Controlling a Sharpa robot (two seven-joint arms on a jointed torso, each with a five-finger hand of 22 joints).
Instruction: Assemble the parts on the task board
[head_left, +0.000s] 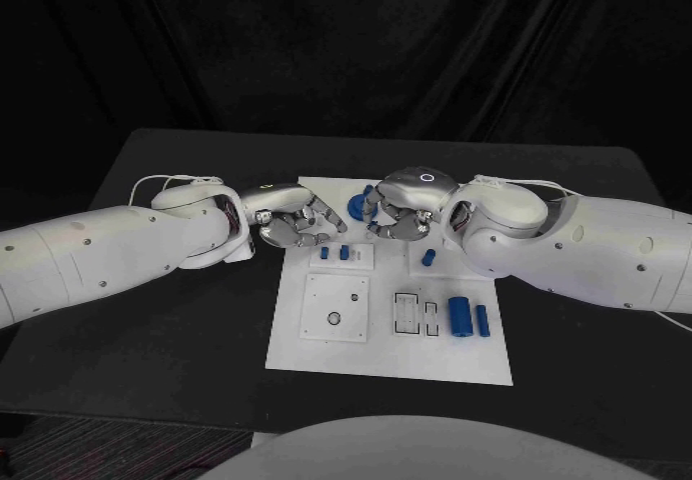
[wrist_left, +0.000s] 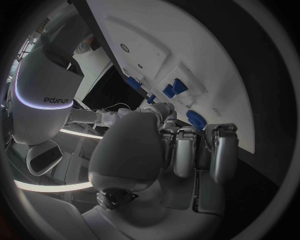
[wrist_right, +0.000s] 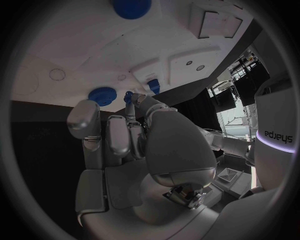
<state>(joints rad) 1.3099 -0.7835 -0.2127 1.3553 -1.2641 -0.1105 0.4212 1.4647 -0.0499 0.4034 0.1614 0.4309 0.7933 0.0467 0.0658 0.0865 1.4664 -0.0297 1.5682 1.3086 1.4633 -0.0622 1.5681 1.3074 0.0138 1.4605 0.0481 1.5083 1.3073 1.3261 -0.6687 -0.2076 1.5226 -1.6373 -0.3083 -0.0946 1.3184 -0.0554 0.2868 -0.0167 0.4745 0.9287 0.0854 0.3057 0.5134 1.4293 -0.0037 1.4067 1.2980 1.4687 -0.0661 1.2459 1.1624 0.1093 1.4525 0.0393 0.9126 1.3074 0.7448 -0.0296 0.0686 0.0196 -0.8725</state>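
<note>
Here, starting at the left, the robot's white left arm (head_left: 108, 250) reaches in across the black table (head_left: 159, 340) and ends in the silver left hand (head_left: 296, 222), which hovers over the far left corner of the white rectangular task board (head_left: 382, 350). Its fingers (wrist_left: 222, 150) are curled inward, and from the left wrist view they seem to enclose nothing, though whether a fingertip touches a part I cannot tell. Just beyond them lies a round blue part (wrist_left: 196, 119) near the board's edge. Moving rightward, two small blue pegs (head_left: 335, 253) stand in a raised white oblong block just below the left hand. Next comes the silver right hand (head_left: 404, 208), close to the left hand but apart from it, poised over the far middle of the board with fingers bent down; in the right wrist view a slim blue part (wrist_right: 128, 96) sits at its fingertips and appears to be pinched there. A round blue disc (wrist_right: 102, 96) lies beside those fingers. Further right, a short blue peg (head_left: 428, 258) stands by the white right arm (head_left: 606, 250), and a thick blue cylinder (head_left: 460, 316) and a thinner blue bar (head_left: 482, 320) lie nearer the board's front right. Black curtain (head_left: 346, 60) hangs behind the table.
</note>
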